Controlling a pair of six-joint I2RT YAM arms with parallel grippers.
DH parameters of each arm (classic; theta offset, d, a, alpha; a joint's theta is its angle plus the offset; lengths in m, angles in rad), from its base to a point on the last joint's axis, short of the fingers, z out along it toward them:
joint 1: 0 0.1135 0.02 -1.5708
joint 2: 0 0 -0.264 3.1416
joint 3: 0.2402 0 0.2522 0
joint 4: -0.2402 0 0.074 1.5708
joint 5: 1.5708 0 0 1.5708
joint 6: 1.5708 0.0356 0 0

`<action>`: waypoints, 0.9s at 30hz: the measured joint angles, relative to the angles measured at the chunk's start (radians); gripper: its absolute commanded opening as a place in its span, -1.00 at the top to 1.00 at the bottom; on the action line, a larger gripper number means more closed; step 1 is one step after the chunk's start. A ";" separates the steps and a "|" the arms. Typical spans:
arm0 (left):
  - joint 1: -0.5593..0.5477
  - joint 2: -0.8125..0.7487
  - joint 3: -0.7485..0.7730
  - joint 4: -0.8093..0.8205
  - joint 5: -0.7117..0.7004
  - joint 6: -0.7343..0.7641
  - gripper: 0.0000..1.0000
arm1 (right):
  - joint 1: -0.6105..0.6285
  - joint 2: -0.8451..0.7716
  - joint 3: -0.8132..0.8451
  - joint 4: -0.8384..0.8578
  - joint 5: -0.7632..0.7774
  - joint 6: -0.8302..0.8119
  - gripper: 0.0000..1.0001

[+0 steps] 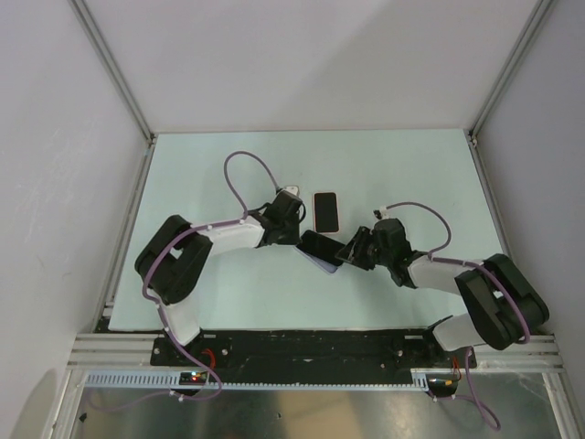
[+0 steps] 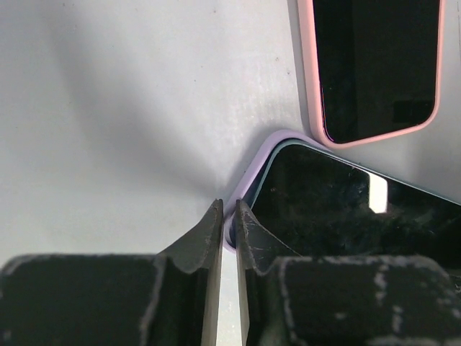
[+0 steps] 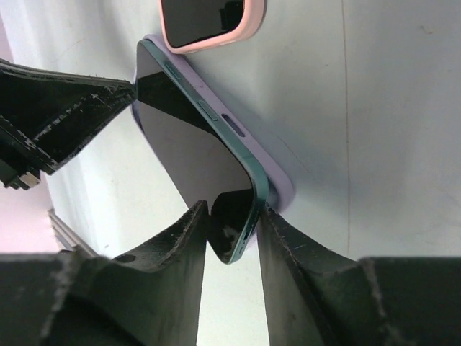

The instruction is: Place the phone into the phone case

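White walls and aluminium posts close in a pale table [image 1: 411, 174], with both arms reaching toward its middle. Between them lies the phone [image 3: 194, 144], dark screen up, resting in the lavender phone case [image 3: 263, 155]. Its teal side edge with its buttons stands proud of the case's rim along the side that the right wrist camera sees, and the near corner juts past the end of the case, so it does not look fully seated there

At one corner, the left gripper [image 2: 229, 209] is drawn down to a thin slit, its two fingertips pinching the raised lavender rim; the screen begins just beside them. At the opposite end, the right gripper [image 3: 234, 209] is closed to a narrow span on the phone's protruding corner, one finger [image 3: 191, 238] on the glass side and the other against the teal edge

Just beyond the case, close to its far corner, a second phone in a pink case [image 3: 205, 18] lies flat on the table, screen up
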 measured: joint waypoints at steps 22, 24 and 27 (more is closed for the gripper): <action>-0.024 -0.069 -0.102 0.078 -0.085 -0.109 0.99 | 0.046 0.075 -0.002 0.072 0.019 0.152 0.35; -0.034 -0.077 -0.112 0.085 -0.099 -0.121 1.00 | 0.049 0.074 0.002 0.076 0.019 0.152 0.33; -0.057 -0.089 -0.122 0.086 -0.066 -0.152 0.99 | 0.050 0.074 0.003 0.081 0.021 0.150 0.30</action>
